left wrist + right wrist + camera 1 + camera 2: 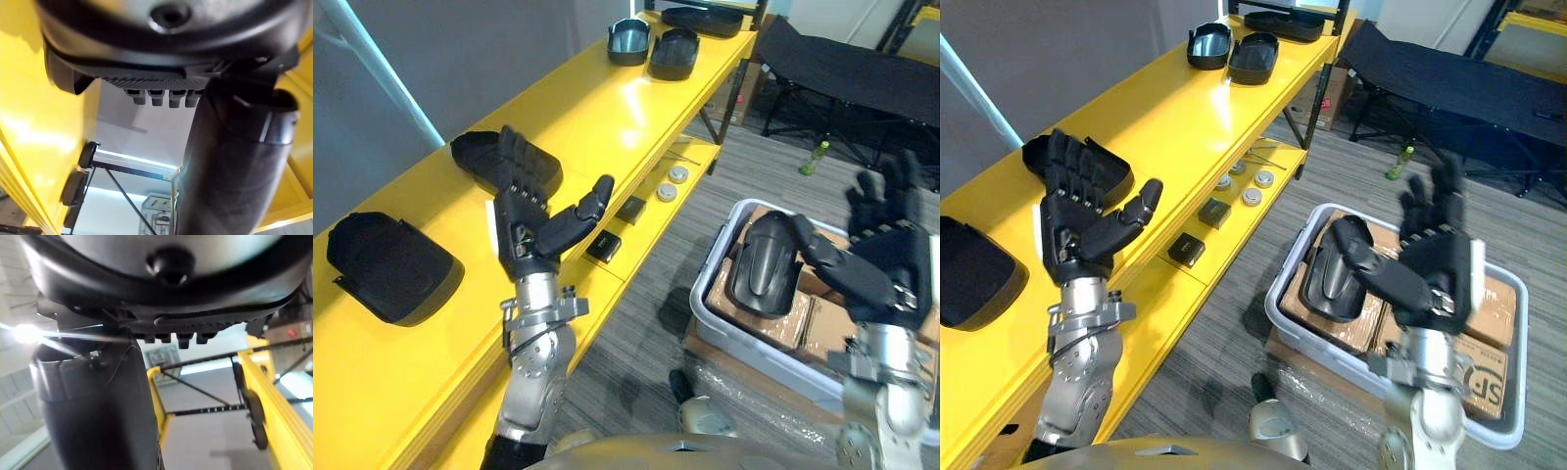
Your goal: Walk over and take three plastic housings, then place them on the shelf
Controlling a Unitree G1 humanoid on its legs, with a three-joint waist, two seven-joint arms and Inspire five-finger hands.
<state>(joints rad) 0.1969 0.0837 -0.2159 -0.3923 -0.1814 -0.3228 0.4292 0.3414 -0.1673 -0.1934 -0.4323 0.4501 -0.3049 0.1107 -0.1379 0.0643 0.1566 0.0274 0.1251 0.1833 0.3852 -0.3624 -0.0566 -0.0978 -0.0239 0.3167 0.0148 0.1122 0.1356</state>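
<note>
A black plastic housing (764, 262) lies on cardboard boxes in a grey bin (715, 323) on the floor. My right hand (886, 264) is raised just right of it, open, holding nothing, its thumb reaching over the housing's edge. My left hand (533, 220) is held up before the yellow shelf (607, 108), open and empty. On the shelf top one housing (391, 266) rests at the near left and another (480, 157) sits just behind my left hand. At least three more housings (628, 41) (674, 53) lie at the far end.
The shelf's lower level holds small black boxes (604, 245) and round discs (667, 192). A black folding cot (862, 69) stands beyond the bin, with a green bottle (815, 159) on the floor beside it. Striped grey carpet lies between shelf and bin.
</note>
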